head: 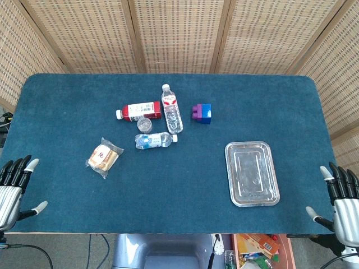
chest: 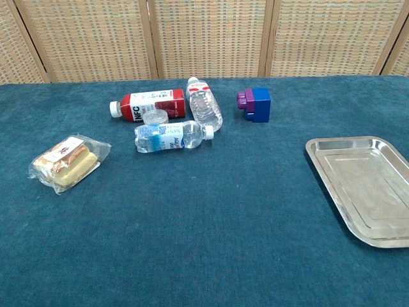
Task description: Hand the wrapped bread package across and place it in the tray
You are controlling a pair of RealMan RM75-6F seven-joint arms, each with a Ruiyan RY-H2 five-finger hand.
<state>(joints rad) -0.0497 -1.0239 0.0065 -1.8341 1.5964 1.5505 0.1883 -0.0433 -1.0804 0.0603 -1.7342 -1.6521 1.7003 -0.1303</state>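
Observation:
The wrapped bread package lies flat on the blue table cloth at the left, in clear plastic with a small label on top. The empty metal tray sits at the right. My left hand hovers at the table's left front edge, fingers spread, holding nothing, well left of the bread. At the right front edge my right hand is likewise spread and empty, to the right of the tray. Neither hand shows in the chest view.
Behind the bread lie a red juice bottle, two clear water bottles and a small clear cup. A blue and purple block stands behind the tray. Wicker screens close the back.

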